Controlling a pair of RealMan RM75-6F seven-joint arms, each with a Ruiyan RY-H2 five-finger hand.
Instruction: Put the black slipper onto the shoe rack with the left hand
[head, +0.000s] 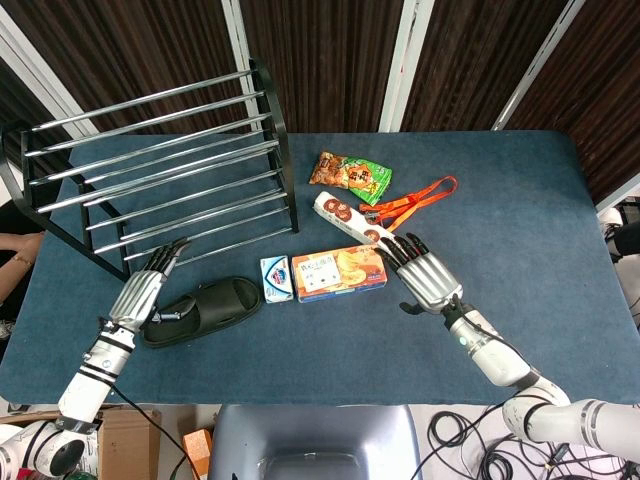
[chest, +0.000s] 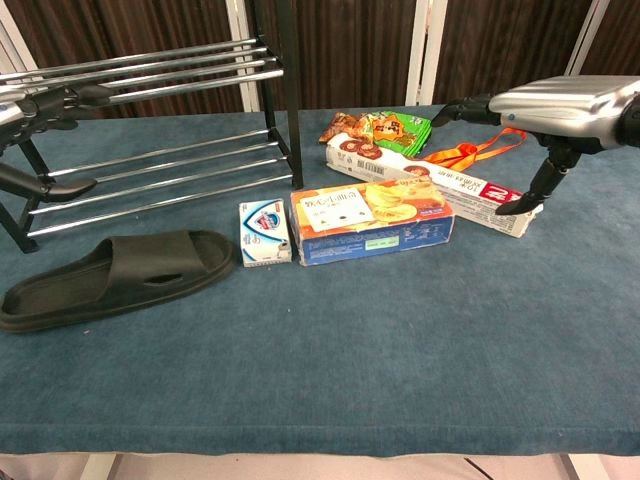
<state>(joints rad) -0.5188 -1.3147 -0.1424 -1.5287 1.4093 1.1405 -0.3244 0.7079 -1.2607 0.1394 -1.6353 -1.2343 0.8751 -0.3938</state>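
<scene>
The black slipper (head: 203, 309) lies flat on the blue table just in front of the shoe rack (head: 160, 160), toe pointing right; the chest view shows the slipper (chest: 110, 277) low on the left. My left hand (head: 148, 286) hovers over its heel end with fingers stretched out toward the rack, holding nothing; in the chest view that hand (chest: 40, 110) enters at the upper left edge. My right hand (head: 425, 272) floats with fingers spread above the table, right of the boxes, and holds nothing; the chest view has it (chest: 560, 110) at the upper right.
A small blue and white packet (head: 276, 278) and an orange biscuit box (head: 338, 273) lie right of the slipper. Behind them are a long white cookie box (head: 345, 216), a snack bag (head: 350, 175) and an orange lanyard (head: 415, 199). The rack (chest: 150, 120) has chrome bars.
</scene>
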